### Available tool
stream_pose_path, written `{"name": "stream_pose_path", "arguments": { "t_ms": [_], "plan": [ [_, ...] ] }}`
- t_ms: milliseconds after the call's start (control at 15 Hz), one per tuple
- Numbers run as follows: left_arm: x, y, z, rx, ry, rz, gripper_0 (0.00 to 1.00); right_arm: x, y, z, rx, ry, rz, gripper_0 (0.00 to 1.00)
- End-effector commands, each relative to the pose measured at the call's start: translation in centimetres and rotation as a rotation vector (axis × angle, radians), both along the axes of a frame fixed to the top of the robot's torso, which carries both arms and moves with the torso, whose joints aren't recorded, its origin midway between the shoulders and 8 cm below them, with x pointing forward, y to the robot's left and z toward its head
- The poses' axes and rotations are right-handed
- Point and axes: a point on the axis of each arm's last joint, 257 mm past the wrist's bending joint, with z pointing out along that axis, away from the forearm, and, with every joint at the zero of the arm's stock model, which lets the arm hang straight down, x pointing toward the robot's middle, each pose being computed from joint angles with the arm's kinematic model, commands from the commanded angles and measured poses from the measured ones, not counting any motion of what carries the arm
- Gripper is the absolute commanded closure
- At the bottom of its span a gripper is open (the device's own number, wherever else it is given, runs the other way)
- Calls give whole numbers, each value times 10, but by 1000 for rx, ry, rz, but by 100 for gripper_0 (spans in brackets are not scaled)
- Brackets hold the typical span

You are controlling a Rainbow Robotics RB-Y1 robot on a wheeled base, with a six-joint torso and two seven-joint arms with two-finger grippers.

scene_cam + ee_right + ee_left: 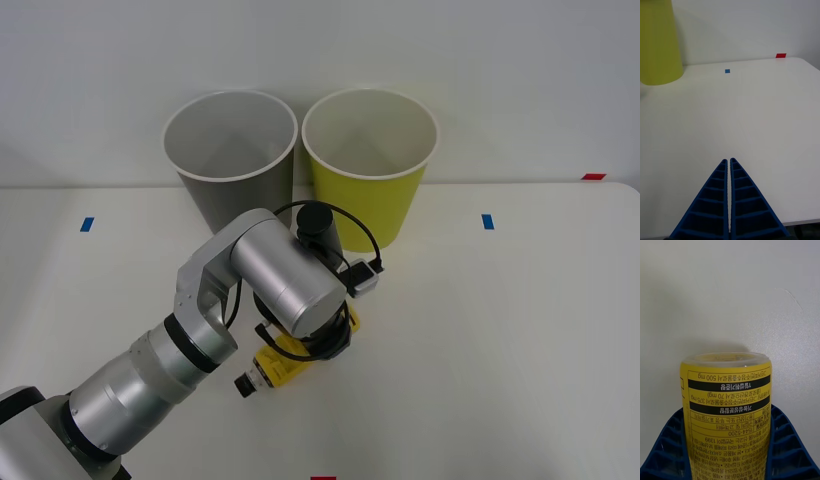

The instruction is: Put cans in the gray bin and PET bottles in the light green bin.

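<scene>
My left gripper (730, 450) clamps the bottle (275, 365) lying near-centre on the table (520, 340); right gripper (730, 162) is closed, idle. Risk: smooth label slips, or I clip the green bin (370, 165) rim.

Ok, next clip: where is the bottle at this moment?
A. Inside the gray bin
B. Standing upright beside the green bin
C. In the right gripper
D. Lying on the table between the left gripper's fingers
D: the bottle lies on its side on the table, and the left wrist view shows the left gripper with a blue finger on each side of it; the right gripper is shut and holds nothing.
</scene>
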Motion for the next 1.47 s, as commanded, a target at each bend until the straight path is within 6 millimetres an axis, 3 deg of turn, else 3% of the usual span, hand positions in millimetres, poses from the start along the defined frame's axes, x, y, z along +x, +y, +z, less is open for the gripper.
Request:
{"name": "stream_pose_path", "arguments": {
  "t_ms": [67, 333, 600, 867, 1267, 1467],
  "plan": [
    [-2, -1, 0, -6, 5, 0, 100, 0, 0, 0, 0, 0, 0, 100],
    [-2, -2, 0, -9, 7, 1, 100, 0, 0, 0, 0, 0, 0, 100],
    [-1, -4, 19, -27, -23, -11, 100, 0, 0, 0, 0, 0, 0, 100],
    [-8, 11, 60, -7, -74, -31, 100, 0, 0, 0, 0, 0, 0, 100],
    [-1, 30, 117, -42, -233, -53, 100, 0, 0, 0, 0, 0, 0, 100],
    [-8, 41, 136, -85, -283, -48, 100, 0, 0, 0, 0, 0, 0, 100]
  ]
}}
